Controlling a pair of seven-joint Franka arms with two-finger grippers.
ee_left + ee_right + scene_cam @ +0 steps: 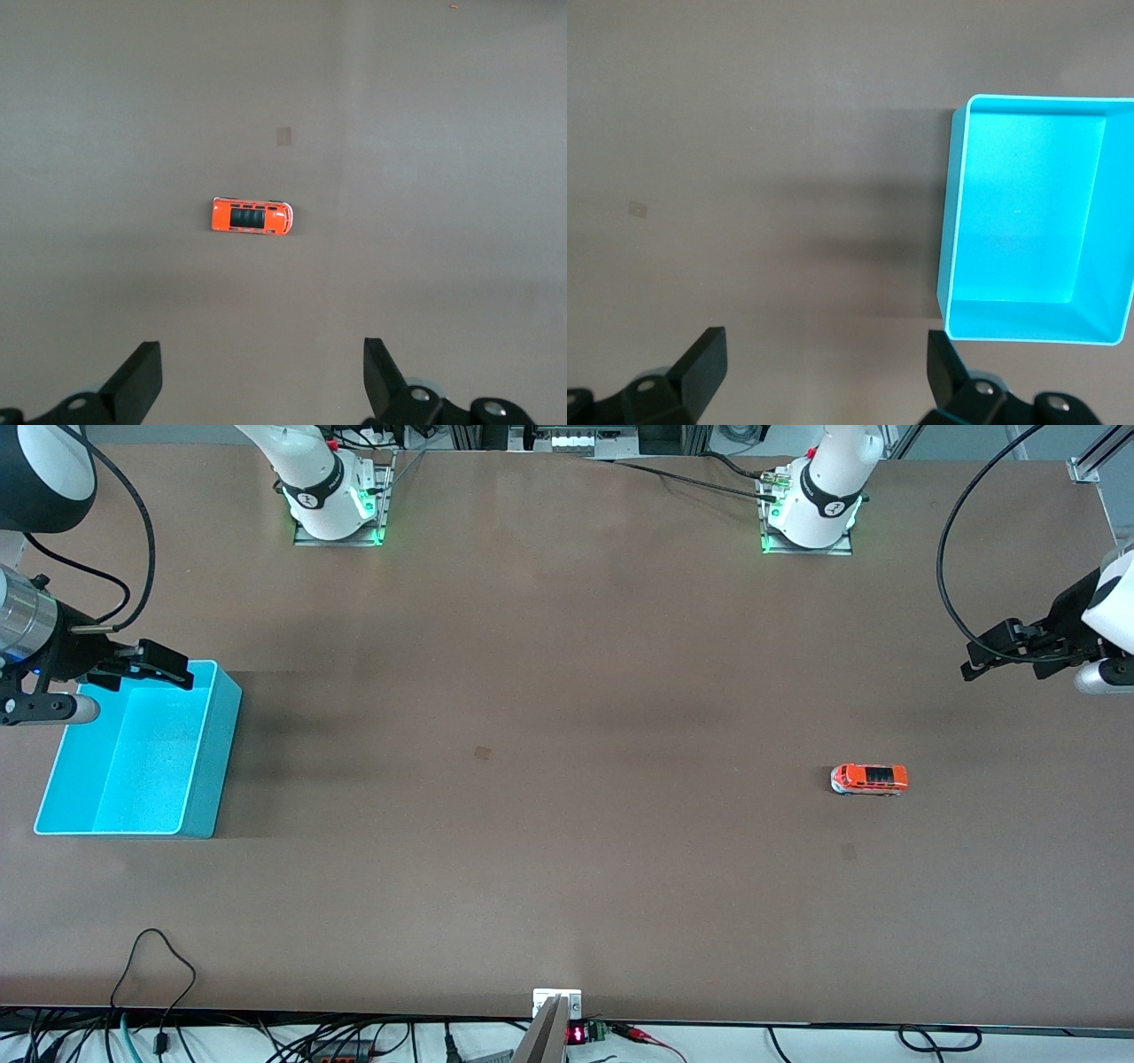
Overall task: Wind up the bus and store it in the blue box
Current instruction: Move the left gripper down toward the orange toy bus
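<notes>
- starting from nothing in hand: the bus (869, 779) sits on its wheels on the bare counter (549, 717) toward the left arm's end, well apart from the blue box (142, 753) at the right arm's end.
- my left pincer (997, 657) hangs up in the air over the counter at its own end, fingers (137, 381) spread wide with nothing between them; its wrist view shows the bus roof (251, 216) ahead of it.
- my right pincer (152, 666) waits over the box's rim nearest the robot bases, also spread wide and holding nothing; the box looks empty in its wrist view (1028, 221).
- my worry: the bus is small and on wheels, so a pinch that lands off centre could roll it away.
- i judge winding needs a firm hold; a loose grip could let the toy twist or drop.
- the carry to the box is long, so a released wound bus might drive off if it lands beside the box.
</notes>
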